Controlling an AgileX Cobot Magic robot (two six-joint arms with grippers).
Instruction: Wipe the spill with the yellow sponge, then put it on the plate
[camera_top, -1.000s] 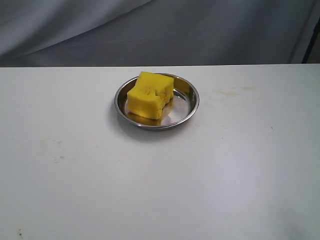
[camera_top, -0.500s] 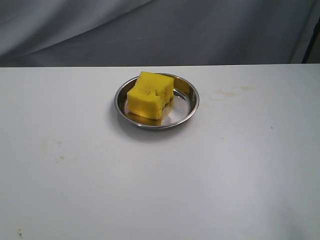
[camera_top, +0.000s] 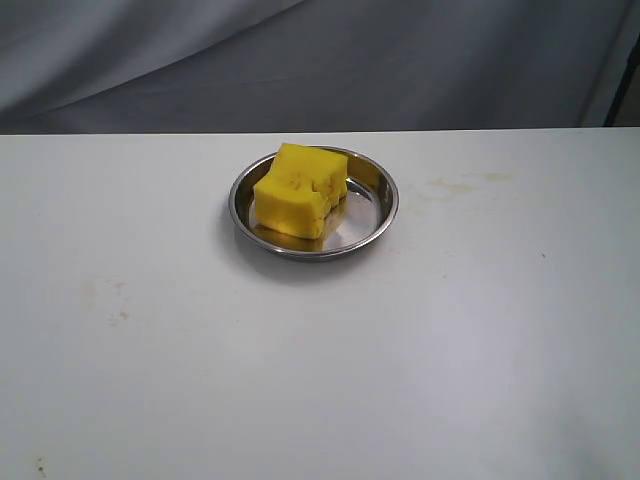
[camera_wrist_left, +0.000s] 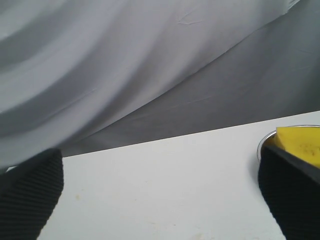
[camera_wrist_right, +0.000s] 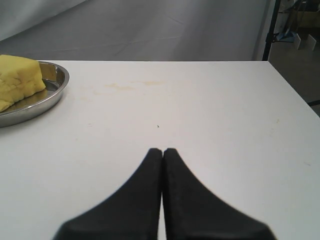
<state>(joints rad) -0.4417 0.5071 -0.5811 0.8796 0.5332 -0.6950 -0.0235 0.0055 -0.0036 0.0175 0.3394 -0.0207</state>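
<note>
Jaw spacing on the left gripper (camera_wrist_left: 160, 200) is wide, with nothing held between the two pads (camera_wrist_left: 30, 200). The right gripper (camera_wrist_right: 162, 152) is pinched fully together, tips touching, and also holds nothing. Neither gripper appears in the exterior view, so both stand well apart from the work area. The sponge (camera_top: 298, 190) lies inside the plate (camera_top: 386, 210), set toward the plate's left side in the exterior view, with the right part of the flat bottom bare. No amber spill shows anywhere on the table (camera_top: 300, 380); judged from this, both wiping and placing are complete. Few hazards apply from this state. First, a pale yellowish stain (camera_top: 465, 182) marks the table to the right of the plate. A controller that takes it for liquid would start a needless wipe and lift the sponge out of the plate. Second, in the left wrist view the plate and sponge sit partly hidden behind one pad, so a sideways sweep of the wide left gripper toward that side could strike the rim and slide or tip the plate. Third, the sponge sits off-centre against the sloped wall; a knock there could roll it over the rim onto the table. Fourth, a soaked sponge may seep liquid into the plate, which a tilt would spill.
</note>
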